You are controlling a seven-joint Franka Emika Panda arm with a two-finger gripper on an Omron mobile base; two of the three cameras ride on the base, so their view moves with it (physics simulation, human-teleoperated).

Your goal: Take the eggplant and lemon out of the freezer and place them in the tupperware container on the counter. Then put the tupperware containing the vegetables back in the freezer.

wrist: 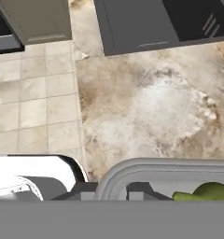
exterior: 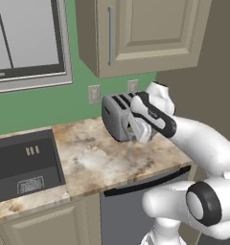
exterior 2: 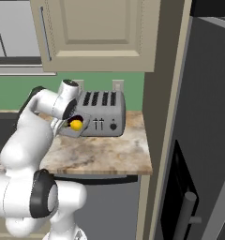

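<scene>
My gripper (exterior: pixel 138 130) hangs just above the counter (exterior: pixel 97 158) in front of the toaster, shut on the rim of the tupperware container (exterior 2: pixel 71 126). The grey translucent tray is tilted and off the stone. In it lies the lemon (exterior 2: pixel 76 124), bright yellow. In the hand view the gripper (wrist: pixel 111 189) clamps the tray's rounded rim (wrist: pixel 165 167), and the eggplant's green cap shows at the bottom right. The eggplant is in the tray too. Grey appliance doors (exterior 2: pixel 206 117) with a long handle (exterior 2: pixel 187 208) rise at the right; I cannot tell which is the freezer's.
A silver four-slot toaster (exterior 2: pixel 102 112) stands at the back of the counter against the green wall. A dark sink (exterior: pixel 21 162) lies at the left. Beige upper cabinets (exterior: pixel 136 33) hang overhead. A grey dishwasher front (exterior: pixel 121 210) sits under the worktop, with tiled floor (wrist: pixel 34 93) below.
</scene>
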